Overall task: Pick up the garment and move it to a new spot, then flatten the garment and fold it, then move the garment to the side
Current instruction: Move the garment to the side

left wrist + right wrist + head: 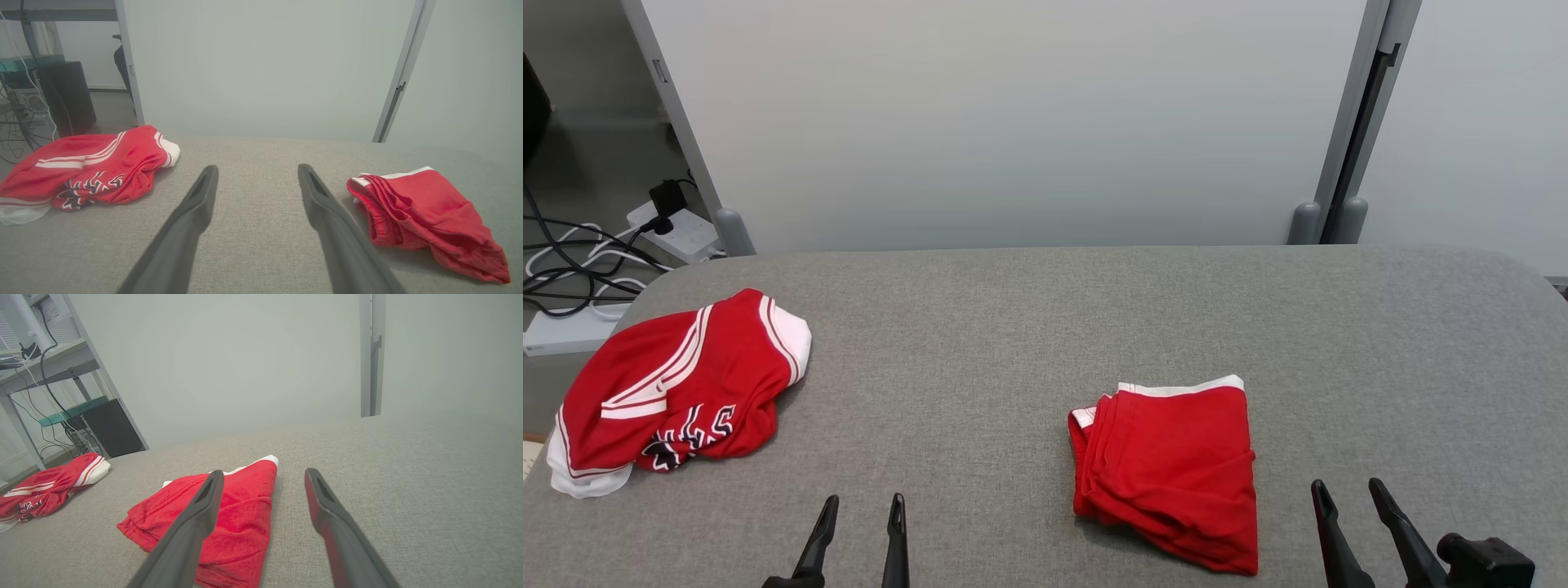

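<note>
Computer tower (65, 98) beyond crumpled jersey (90, 167)

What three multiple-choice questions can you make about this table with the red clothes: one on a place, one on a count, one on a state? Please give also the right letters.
1. Where on the table does the crumpled jersey lie?
A. near the robot's left edge
B. in the centre
C. near the robot's right edge

2. How many red garments lie on the table?
A. one
B. two
C. three

3. What is the state of the left gripper?
A. open, holding nothing
B. shut on cloth
C. open, with cloth between its fingers

Answers:
1 A: the head view shows the jersey at the table's far left.
2 B: there are the jersey and the folded red garment, nothing more in red.
3 A: its fingers stand apart over bare grey table.
</note>
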`<state>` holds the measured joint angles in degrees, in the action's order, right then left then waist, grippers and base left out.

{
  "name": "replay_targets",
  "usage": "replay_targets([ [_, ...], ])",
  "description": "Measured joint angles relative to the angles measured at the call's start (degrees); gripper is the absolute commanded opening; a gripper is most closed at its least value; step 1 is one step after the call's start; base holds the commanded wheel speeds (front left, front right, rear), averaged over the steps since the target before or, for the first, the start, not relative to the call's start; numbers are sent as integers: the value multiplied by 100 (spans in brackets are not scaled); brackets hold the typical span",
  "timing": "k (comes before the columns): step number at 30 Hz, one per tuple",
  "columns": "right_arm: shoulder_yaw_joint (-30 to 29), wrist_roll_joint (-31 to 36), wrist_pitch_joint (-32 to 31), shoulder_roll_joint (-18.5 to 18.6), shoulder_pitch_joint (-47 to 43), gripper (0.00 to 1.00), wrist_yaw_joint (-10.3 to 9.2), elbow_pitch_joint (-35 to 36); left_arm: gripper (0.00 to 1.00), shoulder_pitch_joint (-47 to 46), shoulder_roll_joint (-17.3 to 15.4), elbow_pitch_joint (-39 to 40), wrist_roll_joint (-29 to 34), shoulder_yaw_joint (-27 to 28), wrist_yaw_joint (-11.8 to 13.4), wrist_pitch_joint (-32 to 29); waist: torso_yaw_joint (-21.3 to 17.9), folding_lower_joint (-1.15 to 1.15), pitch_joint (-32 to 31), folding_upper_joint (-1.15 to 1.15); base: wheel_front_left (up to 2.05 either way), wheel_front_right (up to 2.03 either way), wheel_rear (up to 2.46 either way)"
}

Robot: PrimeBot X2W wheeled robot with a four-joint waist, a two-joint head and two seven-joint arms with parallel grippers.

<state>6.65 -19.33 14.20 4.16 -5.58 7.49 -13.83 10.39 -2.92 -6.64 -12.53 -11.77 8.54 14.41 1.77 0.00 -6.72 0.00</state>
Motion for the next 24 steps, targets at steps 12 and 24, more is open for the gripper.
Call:
replay_targets([
  [12,450,-1580,1,30,417,100,0,-835,100,-21,0,-5,-37,-79,0,0,61,0,188,0,0,0,0],
  [24,1517,-4076,-721,887,2033,100,0,-2093,100,-292,0,-158,43,-364,-100,0,439,0,519,0,0,0,0],
])
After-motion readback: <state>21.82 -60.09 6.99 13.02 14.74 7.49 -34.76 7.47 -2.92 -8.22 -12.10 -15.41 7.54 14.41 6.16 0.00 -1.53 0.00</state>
